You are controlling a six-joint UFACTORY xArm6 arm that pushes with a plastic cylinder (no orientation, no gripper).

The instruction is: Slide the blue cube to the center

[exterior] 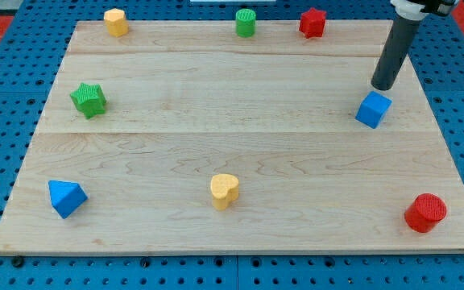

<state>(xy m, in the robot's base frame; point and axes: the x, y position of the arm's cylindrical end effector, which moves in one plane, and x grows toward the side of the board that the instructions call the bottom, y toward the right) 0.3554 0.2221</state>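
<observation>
My tip rests on the wooden worktop at the frame's right, just above the blue cube and nearly touching its upper edge; the arm ends in a bare rod, with no hand to spread or press together. The cube sits right of centre. Around the edges I see a yellow heart, green star, blue pyramid-like block, red cylinder, red star, green cylinder and yellow block.
</observation>
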